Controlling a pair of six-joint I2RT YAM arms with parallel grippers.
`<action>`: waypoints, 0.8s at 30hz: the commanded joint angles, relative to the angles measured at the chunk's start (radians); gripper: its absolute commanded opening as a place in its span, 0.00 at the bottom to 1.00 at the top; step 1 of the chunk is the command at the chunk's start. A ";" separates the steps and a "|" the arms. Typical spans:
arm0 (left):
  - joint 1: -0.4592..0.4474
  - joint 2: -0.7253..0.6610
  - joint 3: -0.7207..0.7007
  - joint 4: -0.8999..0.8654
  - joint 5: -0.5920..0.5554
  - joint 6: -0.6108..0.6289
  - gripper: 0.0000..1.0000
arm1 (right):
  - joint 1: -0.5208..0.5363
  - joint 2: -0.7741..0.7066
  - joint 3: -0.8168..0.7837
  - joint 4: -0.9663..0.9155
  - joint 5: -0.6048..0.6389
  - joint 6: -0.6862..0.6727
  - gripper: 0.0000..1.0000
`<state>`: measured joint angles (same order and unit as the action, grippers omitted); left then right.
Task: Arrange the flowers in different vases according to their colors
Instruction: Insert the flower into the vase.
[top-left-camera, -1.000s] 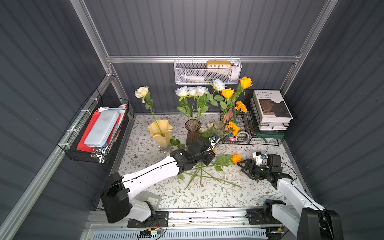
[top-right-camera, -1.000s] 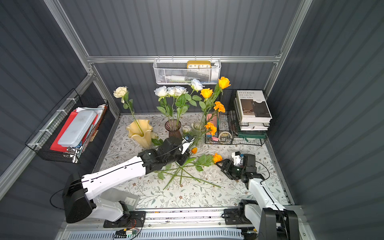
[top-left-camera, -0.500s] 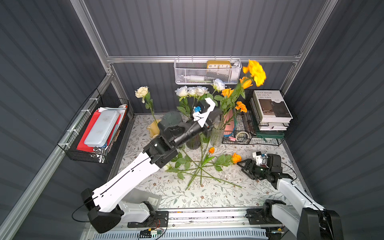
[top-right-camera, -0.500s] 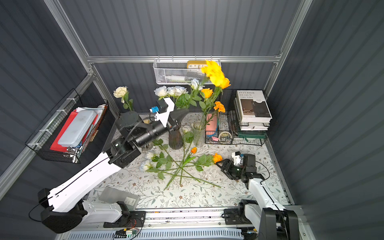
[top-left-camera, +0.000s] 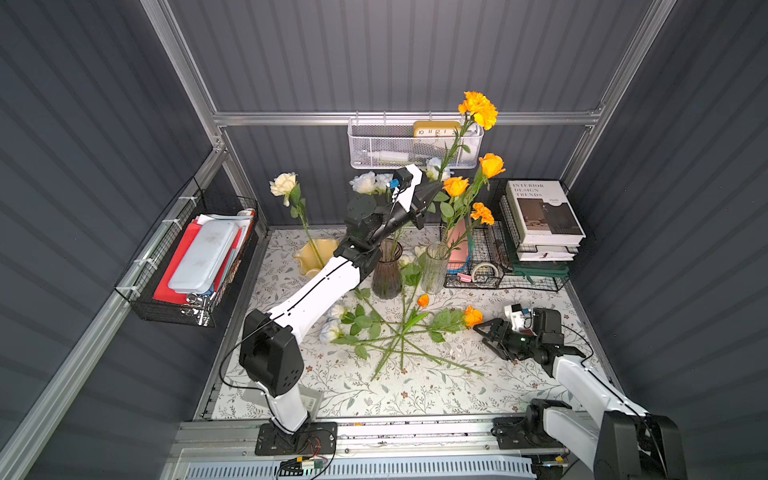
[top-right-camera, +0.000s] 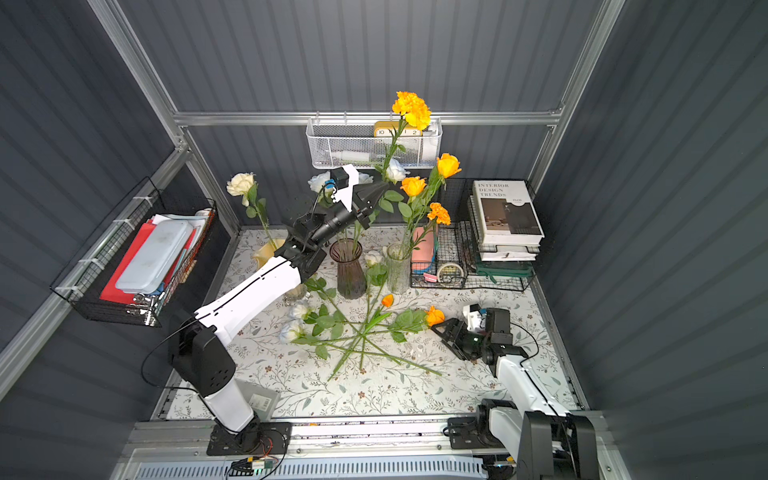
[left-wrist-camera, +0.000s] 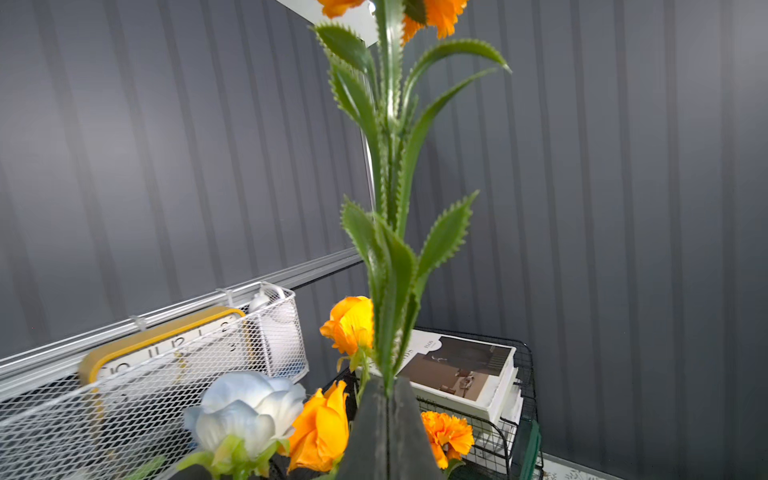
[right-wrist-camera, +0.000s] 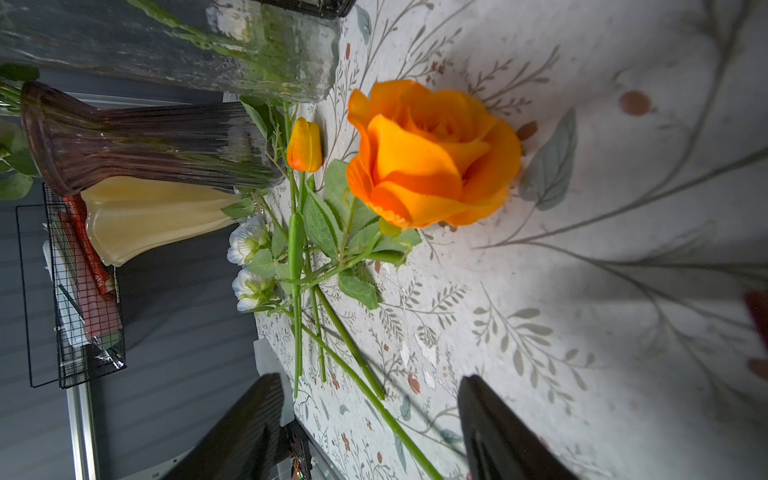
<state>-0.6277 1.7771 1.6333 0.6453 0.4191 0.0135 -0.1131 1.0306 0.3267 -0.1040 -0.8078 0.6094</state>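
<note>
Left end effector (top-left-camera: 430, 194) is up over the back of the table (top-left-camera: 415, 395), clenched on the green stem of an orange marigold (top-left-camera: 478, 109). In the left wrist view both fingers (left-wrist-camera: 370, 436) are pressed together on the stem (left-wrist-camera: 390, 166). The bloom sits high, in front of the white mesh wall basket (top-left-camera: 415, 145); the stem's lower end is hidden behind the arm.

Right end effector (top-left-camera: 484, 332) is low over the table near the right edge, released, fingers spread with nothing gripped. An orange rose (right-wrist-camera: 432, 153) lies just ahead of its tips, not touching.

Three vases stand in a row along the back edge.
- The pale yellow vase (top-left-camera: 311, 257), nearest the back left corner, holds one cream rose (top-left-camera: 284, 183).
- The purple glass vase (top-left-camera: 386, 270) in the middle holds white roses (top-left-camera: 365, 183).
- The clear glass cylinder (top-left-camera: 434, 268), just beside the black wire basket (top-left-camera: 498, 266), holds orange roses (top-left-camera: 491, 164) and another marigold (top-left-camera: 482, 212).

Loose flowers lie mid-table with their stems crossed: the orange rose, an orange tulip (top-left-camera: 422, 300) and two white roses (top-left-camera: 332, 322) toward the left. One more pale rose (top-left-camera: 409, 259) lies between the purple and clear vases.
</note>
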 joint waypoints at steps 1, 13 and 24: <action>0.000 0.031 0.013 0.178 0.068 -0.110 0.00 | 0.003 -0.003 -0.006 -0.001 -0.007 -0.008 0.72; 0.000 0.215 0.028 0.289 0.065 -0.182 0.00 | 0.003 -0.004 -0.006 0.002 -0.010 -0.008 0.72; -0.001 0.304 -0.025 0.349 0.040 -0.187 0.23 | 0.005 0.006 -0.006 0.009 -0.011 -0.007 0.72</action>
<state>-0.6285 2.0731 1.6268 0.9272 0.4667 -0.1604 -0.1131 1.0309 0.3267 -0.1028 -0.8082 0.6094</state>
